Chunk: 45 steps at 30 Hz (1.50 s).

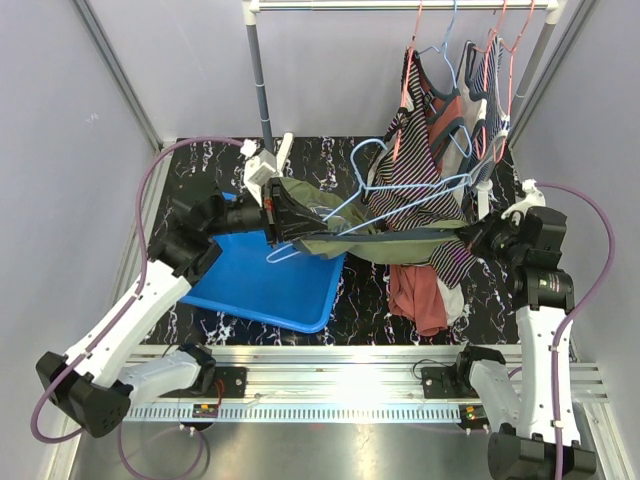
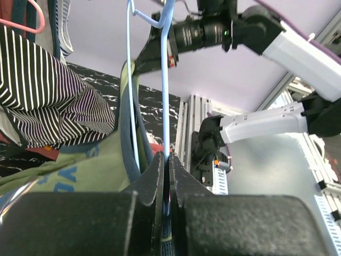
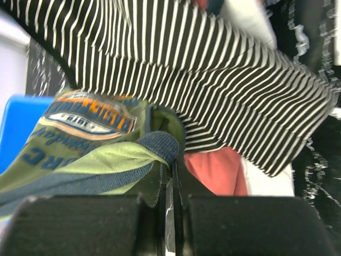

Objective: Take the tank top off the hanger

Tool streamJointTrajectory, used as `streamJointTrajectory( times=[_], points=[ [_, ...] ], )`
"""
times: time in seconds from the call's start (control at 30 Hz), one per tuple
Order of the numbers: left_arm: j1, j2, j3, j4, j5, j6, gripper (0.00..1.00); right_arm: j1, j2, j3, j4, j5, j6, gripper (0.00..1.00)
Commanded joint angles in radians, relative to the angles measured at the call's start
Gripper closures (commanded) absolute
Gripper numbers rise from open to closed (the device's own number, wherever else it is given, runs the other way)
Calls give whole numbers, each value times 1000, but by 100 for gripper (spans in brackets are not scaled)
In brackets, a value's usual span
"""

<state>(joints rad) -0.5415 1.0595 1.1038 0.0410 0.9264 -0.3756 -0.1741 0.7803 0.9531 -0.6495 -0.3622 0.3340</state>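
The olive-green tank top (image 1: pixel 400 240) with navy trim hangs stretched between my two grippers above the table, still threaded on the light blue wire hanger (image 1: pixel 390 195). My left gripper (image 1: pixel 272 215) is shut on the hanger wire (image 2: pixel 164 80), with navy trim pinched alongside it in the jaws (image 2: pixel 168 160). My right gripper (image 1: pixel 472 237) is shut on the tank top's navy-edged strap (image 3: pixel 154 144), with the jaws (image 3: pixel 171 168) almost fully together. The green cloth and its orange logo (image 3: pixel 90 117) lie to the left of the right fingers.
A blue bin (image 1: pixel 270 280) sits under the left gripper. A black-and-white striped top (image 1: pixel 415 170) hangs on a pink hanger right behind the tank top. A red garment (image 1: pixel 420 295) hangs behind the striped top. More hung tops (image 1: pixel 470 90) crowd the rail (image 1: pixel 400 5).
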Motion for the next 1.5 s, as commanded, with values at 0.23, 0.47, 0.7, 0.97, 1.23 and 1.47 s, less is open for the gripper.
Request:
streamJointTrajectory(
  times=[0.23,0.47,0.7,0.97,1.23,1.47],
  points=[
    [-20,240,214,-142,-5,-7,100,-15,-35,-11,34,-109,-177,86],
    [-80,321,320,-344,-23,130,100,-15,-73,35,-84,-271,-411,60],
    [-94,368,396,-518,-6,280,100,-15,-43,154,-340,-651,-893,10],
    [-146,405,469,-607,71,354,100,-11,69,130,-295,-922,-1248,12],
    [-167,385,420,-554,97,325,100,-5,162,167,-381,-955,-1386,24],
    [-183,366,360,-386,130,222,100,50,168,107,-394,-1014,-1411,67]
  ],
)
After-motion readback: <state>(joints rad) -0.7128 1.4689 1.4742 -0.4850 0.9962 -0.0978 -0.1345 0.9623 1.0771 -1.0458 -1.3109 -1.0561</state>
